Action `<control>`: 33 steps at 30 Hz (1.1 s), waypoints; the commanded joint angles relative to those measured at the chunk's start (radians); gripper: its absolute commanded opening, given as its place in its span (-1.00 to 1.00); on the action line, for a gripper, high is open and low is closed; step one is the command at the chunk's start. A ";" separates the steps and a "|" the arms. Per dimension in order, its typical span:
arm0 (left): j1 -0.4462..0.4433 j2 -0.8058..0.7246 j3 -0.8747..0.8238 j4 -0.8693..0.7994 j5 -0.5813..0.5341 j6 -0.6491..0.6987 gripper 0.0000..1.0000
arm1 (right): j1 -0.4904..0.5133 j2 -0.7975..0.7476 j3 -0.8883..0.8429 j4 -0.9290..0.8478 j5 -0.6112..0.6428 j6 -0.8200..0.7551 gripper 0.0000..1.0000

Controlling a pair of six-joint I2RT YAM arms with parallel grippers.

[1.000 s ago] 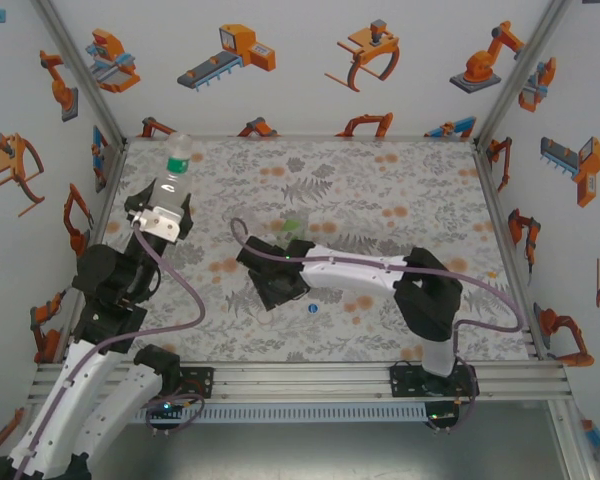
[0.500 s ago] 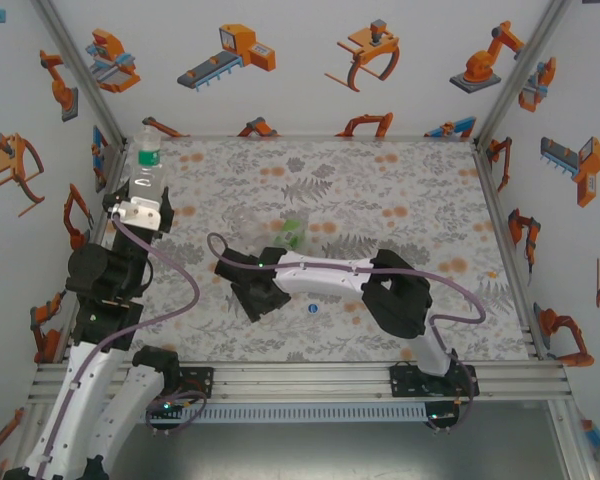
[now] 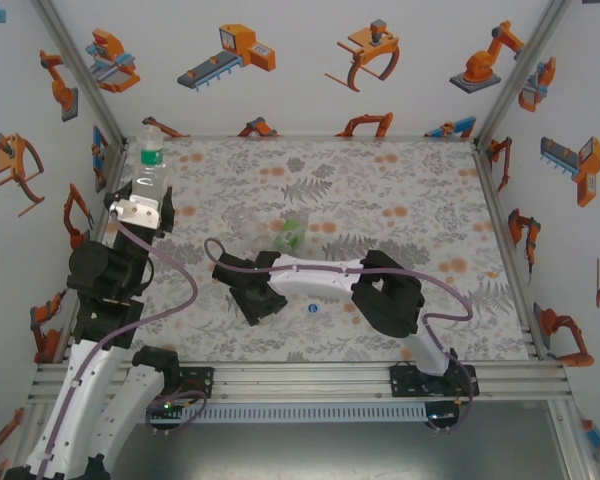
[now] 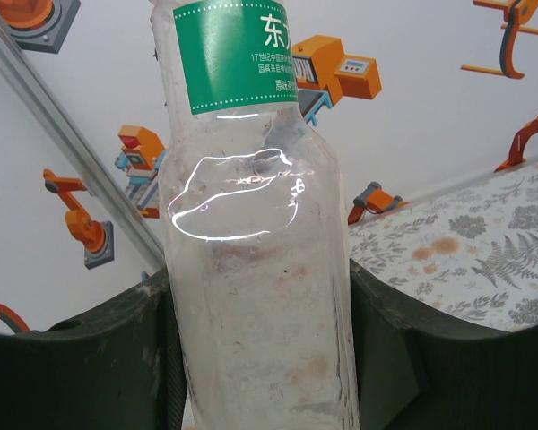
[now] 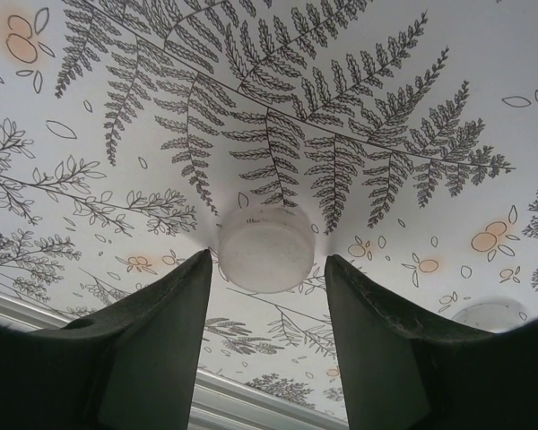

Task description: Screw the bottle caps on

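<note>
Right wrist view shows the right gripper (image 5: 269,258) parted astride a white cap (image 5: 266,249) near mid-tabletop (image 3: 410,190), probably light and slick, best pinched across its rim; left gripper (image 4: 255,296) clamps the bottle (image 4: 251,179) far-left.

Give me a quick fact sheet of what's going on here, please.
Left gripper: shut on the green-label bottle, over the mat's far left corner
Right gripper: open, low over the mat, white cap between its jaws
Blue cap: loose on the mat by the right arm
Green bottle: lying mid-mat
</note>
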 commanded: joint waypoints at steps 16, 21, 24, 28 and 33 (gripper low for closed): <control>0.012 0.003 0.007 0.037 0.029 -0.029 -1.00 | 0.007 0.040 0.006 -0.008 -0.021 0.012 -0.02; 0.013 0.004 0.007 0.036 0.033 -0.032 -1.00 | 0.005 0.051 0.008 -0.007 -0.025 0.014 -0.04; 0.015 0.007 0.007 0.037 0.035 -0.032 -1.00 | 0.007 0.049 0.007 -0.008 -0.021 0.011 -0.10; 0.014 0.007 0.007 0.035 0.038 -0.035 -1.00 | 0.006 0.033 0.002 -0.005 -0.003 0.008 -0.19; 0.015 0.023 0.016 0.022 0.062 -0.041 -1.00 | -0.005 -0.050 -0.031 0.015 0.033 -0.003 -0.35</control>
